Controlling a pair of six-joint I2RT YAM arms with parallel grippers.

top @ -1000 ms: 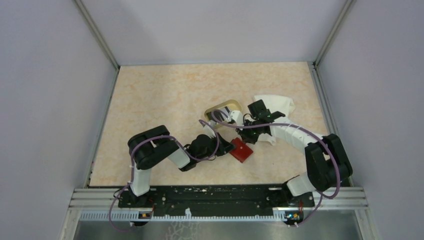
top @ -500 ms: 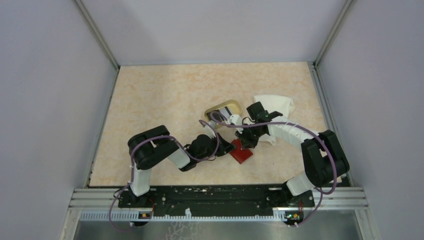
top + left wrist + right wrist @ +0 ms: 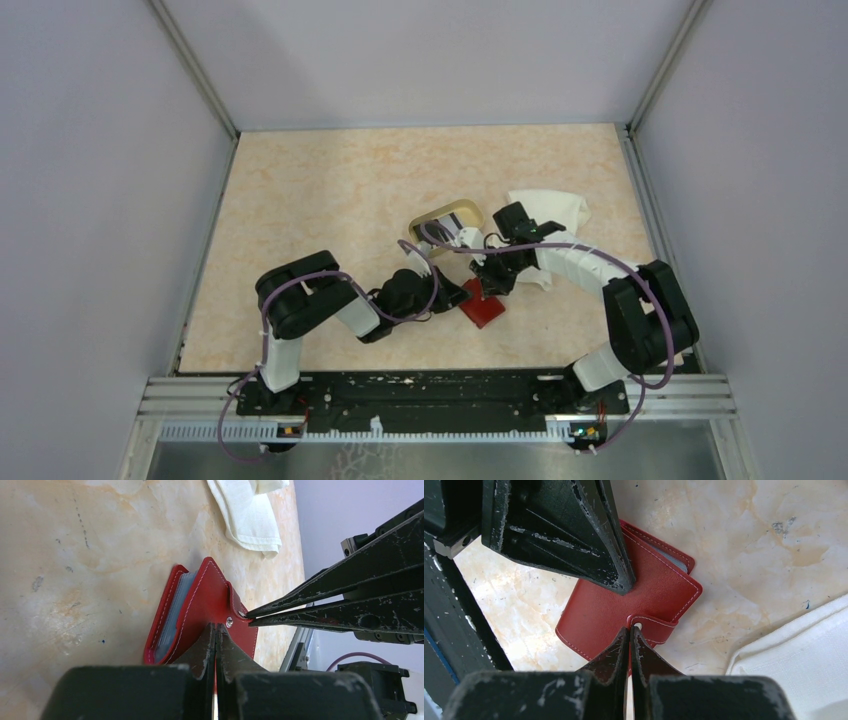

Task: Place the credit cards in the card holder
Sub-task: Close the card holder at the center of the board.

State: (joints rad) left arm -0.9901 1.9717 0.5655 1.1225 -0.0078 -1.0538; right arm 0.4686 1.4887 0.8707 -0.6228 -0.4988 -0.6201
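The red card holder (image 3: 486, 306) lies folded on the table between my two arms, and pale card edges show inside its fold (image 3: 172, 617). My left gripper (image 3: 216, 626) is shut, with its tips resting on the red cover (image 3: 200, 605) and nothing between them. My right gripper (image 3: 630, 629) is also shut, its tips touching the snap tab (image 3: 655, 628) by the metal stud. Both grippers meet over the holder in the top view, the left gripper (image 3: 462, 293) beside the right gripper (image 3: 490, 282). Credit cards (image 3: 446, 231) lie in the tan tray, partly hidden by a cable.
The tan oval tray (image 3: 462, 206) sits just behind the holder. A white cloth (image 3: 552, 212) lies to the right, under my right arm, and its edge also shows (image 3: 796, 652) close to the holder. Purple cables loop over both arms. Grey walls enclose the table.
My right gripper has moved slightly left and down onto the holder's snap tab. The left arm has not moved, but the holder has shifted slightly toward the front.
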